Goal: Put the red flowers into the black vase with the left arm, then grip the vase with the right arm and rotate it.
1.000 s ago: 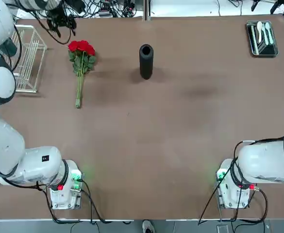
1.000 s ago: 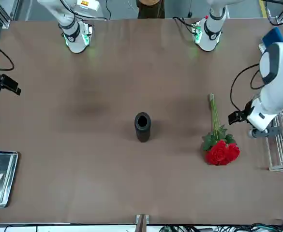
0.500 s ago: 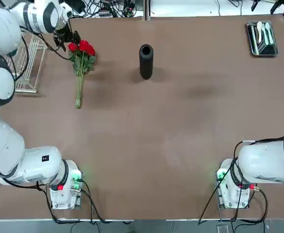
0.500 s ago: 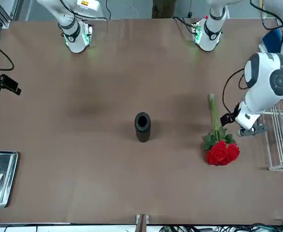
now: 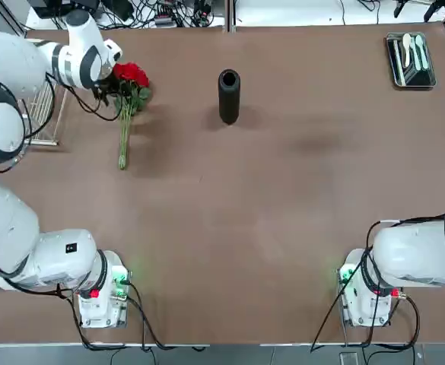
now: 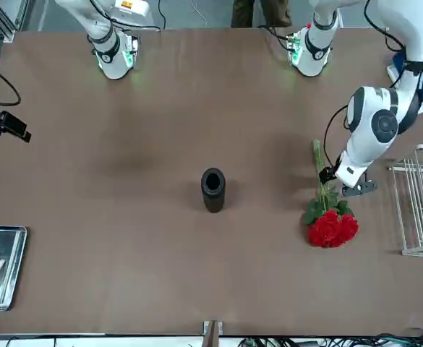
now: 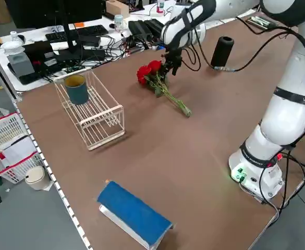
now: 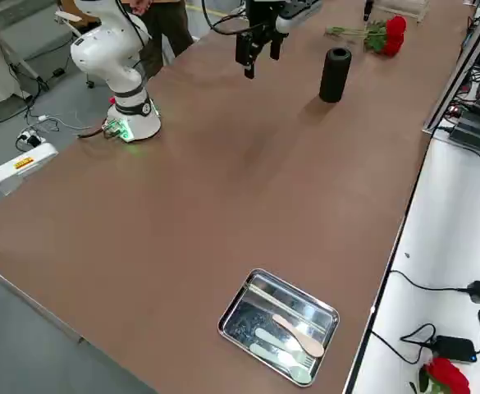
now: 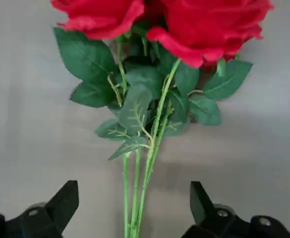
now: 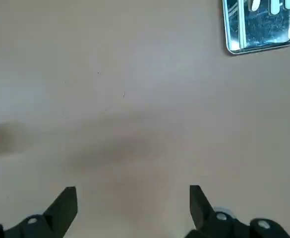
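Top view shows the red flowers (image 5: 128,91) lying flat on the brown desk (image 5: 268,213) in the upper left of the frame, blooms toward the top edge and thin stems pointing down the picture. The left tool (image 5: 109,85) hangs just over the bunch near the leaves, at the left edge of the blooms. In the left wrist view its two black fingers (image 9: 60,203) stand spread wide, one on each side of the stems, with the roses (image 9: 159,22) and leaves beyond them; neither finger touches a stem.

The black vase (image 5: 229,96) stands upright right of the flowers, in the upper middle of the frame, well apart from them and with its round mouth showing.

The right tool (image 8: 258,49) hangs above bare desk, well apart from the vase; the right wrist view shows its fingers (image 10: 63,206) spread with nothing between them.

A metal tray (image 5: 410,61) with utensils sits in the upper right corner, and a wire rack (image 5: 43,91) stands at the left edge.
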